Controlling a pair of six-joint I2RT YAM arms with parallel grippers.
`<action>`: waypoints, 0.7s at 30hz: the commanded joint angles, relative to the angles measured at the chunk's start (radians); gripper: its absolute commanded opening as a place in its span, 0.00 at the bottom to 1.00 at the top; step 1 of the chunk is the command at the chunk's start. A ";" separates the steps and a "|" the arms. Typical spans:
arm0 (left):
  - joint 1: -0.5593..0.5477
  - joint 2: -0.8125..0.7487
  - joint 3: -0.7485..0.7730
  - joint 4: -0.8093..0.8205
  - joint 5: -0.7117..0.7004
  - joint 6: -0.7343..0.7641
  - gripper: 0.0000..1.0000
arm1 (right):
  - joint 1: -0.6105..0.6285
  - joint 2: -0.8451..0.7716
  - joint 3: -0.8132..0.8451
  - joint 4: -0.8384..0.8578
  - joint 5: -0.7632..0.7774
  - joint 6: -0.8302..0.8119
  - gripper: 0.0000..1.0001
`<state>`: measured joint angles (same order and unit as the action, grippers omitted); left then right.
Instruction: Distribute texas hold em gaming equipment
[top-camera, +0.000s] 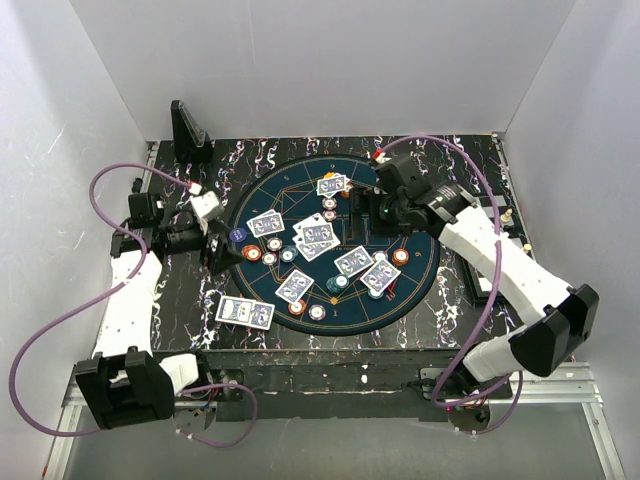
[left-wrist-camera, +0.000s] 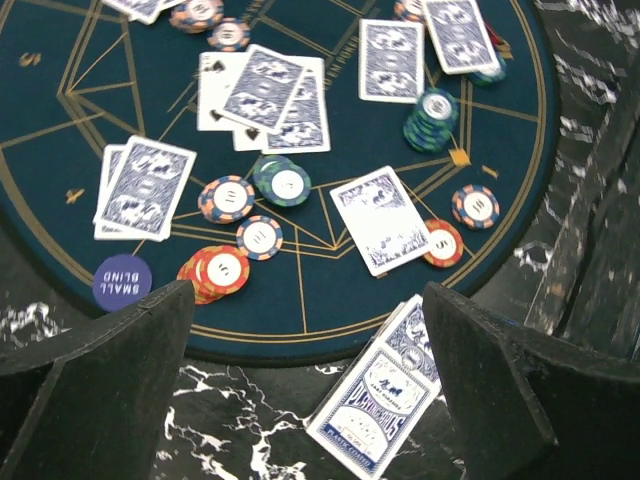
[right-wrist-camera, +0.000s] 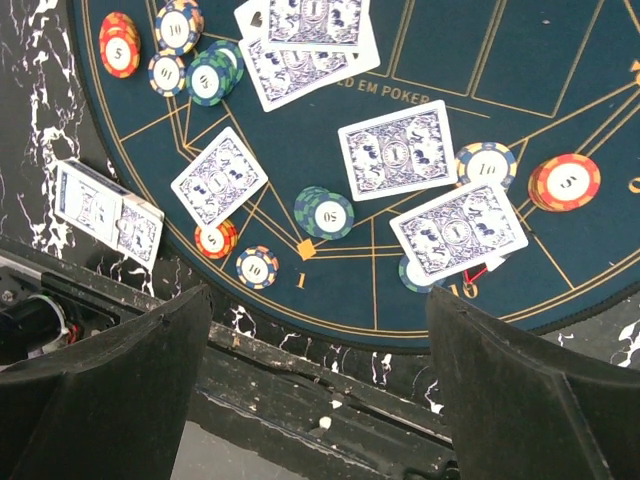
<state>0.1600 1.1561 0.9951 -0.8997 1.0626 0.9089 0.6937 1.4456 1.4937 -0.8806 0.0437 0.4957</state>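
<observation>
Blue-backed playing cards (top-camera: 317, 235) and striped poker chips (top-camera: 270, 258) lie scattered on the round dark blue poker mat (top-camera: 300, 185). My left gripper (top-camera: 220, 254) hangs open at the mat's left edge. In the left wrist view its open jaws (left-wrist-camera: 310, 400) hold nothing, and a blue-white card box (left-wrist-camera: 385, 405) lies on the marble beside the right finger (left-wrist-camera: 495, 385). A purple small blind button (left-wrist-camera: 122, 280) and an orange-red chip stack (left-wrist-camera: 222, 268) lie just ahead. My right gripper (top-camera: 363, 215) stands open above the mat's right half, its jaws (right-wrist-camera: 320, 390) empty, with cards (right-wrist-camera: 458, 228) and a green chip stack (right-wrist-camera: 325, 212) in view.
A black upright stand (top-camera: 188, 130) sits at the table's back left corner. The black marble table (top-camera: 460, 160) holds a black tray of items to the right of the mat. White walls close in the back and both sides.
</observation>
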 joint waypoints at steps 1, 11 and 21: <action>0.006 -0.022 0.013 0.217 -0.150 -0.474 0.98 | -0.060 -0.083 -0.079 0.078 -0.004 0.001 0.94; 0.010 -0.084 -0.058 0.419 -0.341 -0.764 0.98 | -0.391 -0.375 -0.468 0.323 0.123 -0.012 0.98; 0.018 0.007 -0.148 0.610 -0.654 -0.956 0.98 | -0.624 -0.367 -0.730 0.542 0.355 0.010 0.98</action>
<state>0.1699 1.1332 0.8864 -0.4149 0.5957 0.0875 0.1509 1.0367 0.7895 -0.4774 0.2737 0.4812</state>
